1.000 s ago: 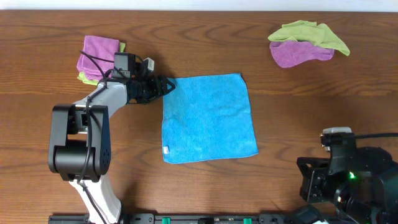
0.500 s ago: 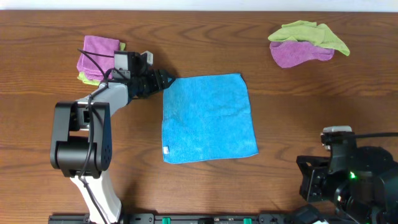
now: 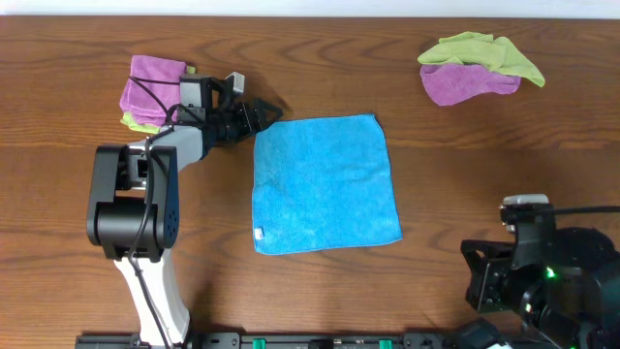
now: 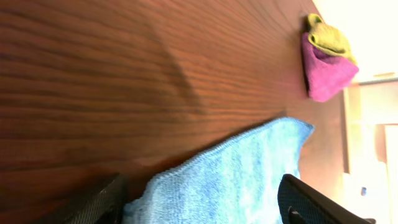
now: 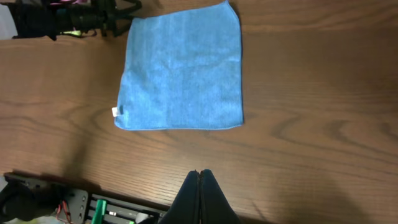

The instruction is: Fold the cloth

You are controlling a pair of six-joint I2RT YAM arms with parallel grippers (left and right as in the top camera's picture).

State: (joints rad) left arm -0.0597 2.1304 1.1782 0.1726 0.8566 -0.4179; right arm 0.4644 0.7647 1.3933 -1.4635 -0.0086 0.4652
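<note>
The left arm (image 3: 131, 208) has a boxy black base, pale grey links beyond it, thin black cables and a black gripper (image 3: 267, 116). The right arm (image 3: 572, 264) is black, white-capped, green-lit.

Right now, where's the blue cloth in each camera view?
Overhead: cloth lies flat, centre of frame.
Left wrist: cloth at bottom centre, between the open jaws of the left gripper.
Right wrist: cloth in the upper half, left of centre.
Shared landmark: left gripper at one cloth corner, and.
</note>
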